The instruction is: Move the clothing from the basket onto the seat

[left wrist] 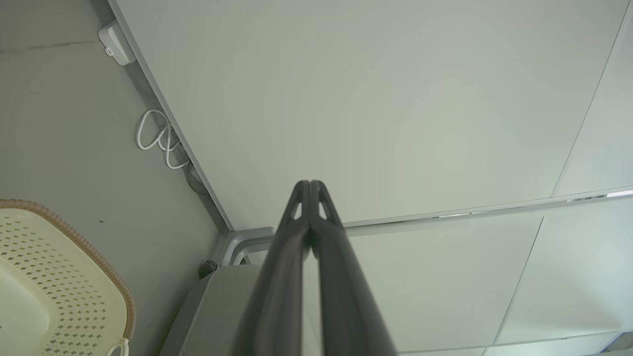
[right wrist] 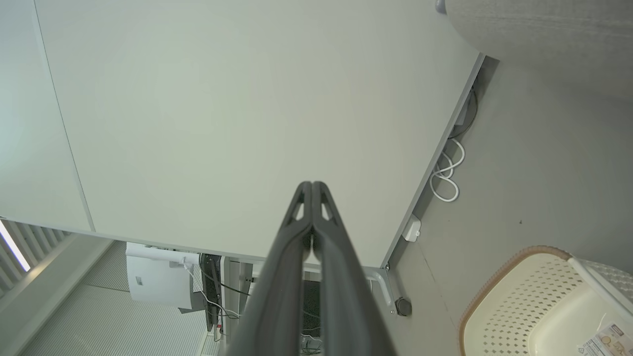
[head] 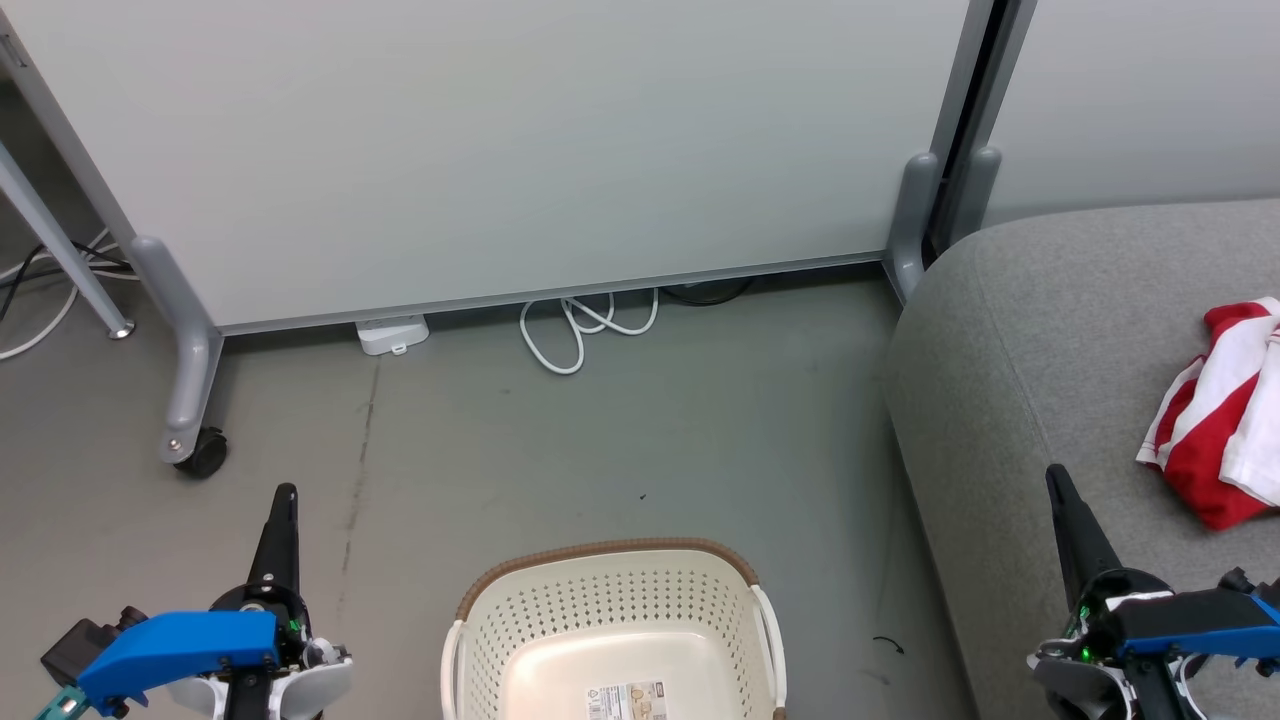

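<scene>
Head view: the cream-white perforated plastic basket [head: 610, 590] with a brown woven rim stands on the floor at 6 o'clock. The bunched red-and-white clothing [head: 1215, 420] lies on the light grey fabric seat [head: 1040, 330] at 3 o'clock. The left gripper [head: 284, 508] is at 8, the right gripper [head: 1060, 492] at 4.

Left wrist view: jaws clenched, tips touching.

Right wrist view: likewise clenched.

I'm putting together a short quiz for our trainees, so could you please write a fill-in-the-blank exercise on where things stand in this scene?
1. The red and white clothing lies on the seat, at the head view's ____ edge.
2. The basket, standing on the floor, holds ____ of the clothing.
3. The left gripper and the right gripper both have their fingers ____.
Missing words: right; none; closed.
</scene>
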You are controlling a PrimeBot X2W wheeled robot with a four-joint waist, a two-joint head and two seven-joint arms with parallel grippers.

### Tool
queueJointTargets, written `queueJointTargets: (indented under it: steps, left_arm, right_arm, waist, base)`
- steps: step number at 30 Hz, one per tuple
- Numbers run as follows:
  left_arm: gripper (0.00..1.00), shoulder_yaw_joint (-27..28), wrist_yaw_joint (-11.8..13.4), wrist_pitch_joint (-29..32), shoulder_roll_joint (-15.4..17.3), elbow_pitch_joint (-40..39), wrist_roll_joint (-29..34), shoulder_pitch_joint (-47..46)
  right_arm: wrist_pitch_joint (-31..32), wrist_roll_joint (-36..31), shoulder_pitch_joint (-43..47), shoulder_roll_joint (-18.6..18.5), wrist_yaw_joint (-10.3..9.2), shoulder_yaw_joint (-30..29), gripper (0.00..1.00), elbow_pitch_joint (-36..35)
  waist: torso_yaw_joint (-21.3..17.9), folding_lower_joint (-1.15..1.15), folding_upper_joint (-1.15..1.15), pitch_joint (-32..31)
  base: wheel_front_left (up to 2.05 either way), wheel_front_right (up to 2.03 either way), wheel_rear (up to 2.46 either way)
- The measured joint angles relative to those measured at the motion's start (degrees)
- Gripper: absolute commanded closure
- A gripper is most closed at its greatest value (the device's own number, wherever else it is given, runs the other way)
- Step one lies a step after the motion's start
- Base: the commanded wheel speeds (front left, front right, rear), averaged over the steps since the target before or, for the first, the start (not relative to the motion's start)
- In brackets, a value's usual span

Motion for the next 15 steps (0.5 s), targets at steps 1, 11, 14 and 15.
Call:
queueJointTargets:
  steps: [1,11,14,15]
  left_arm:
    - [1.0,0.1,0.0,0.0,0.0,0.0,-0.4,0.0]
    - [1.0,0.7,0.0,1.1,-0.1,-0.6,-4.0,-0.4]
    - [1.0,0.9,0.0,1.5,-0.2,-0.7,-5.1,-0.6]
    - [1.0,1.0,0.0,1.6,-0.2,-0.7,-5.4,-0.7]
  right_arm:
    - [0.1,0.4,0.0,0.0,0.0,0.0,1.0,0.0]
    - [0.7,5.0,-0.3,0.0,0.0,-0.2,1.0,-0.1]
    - [1.0,6.4,-0.3,0.0,0.0,-0.3,1.0,-0.2]
    - [1.0,6.9,-0.3,0.0,0.0,-0.3,1.0,-0.2]
  waist:
    - [0.0,0.0,0.0,0.0]
    - [-0.1,0.0,0.0,-0.2]
    - [-0.1,0.0,0.0,-0.2]
    - [-0.1,0.0,0.0,-0.2]
  base:
    - [0.0,0.0,0.0]
    - [0.0,0.0,0.0]
    - [0.0,0.0,0.0]
    - [0.0,0.0,0.0]
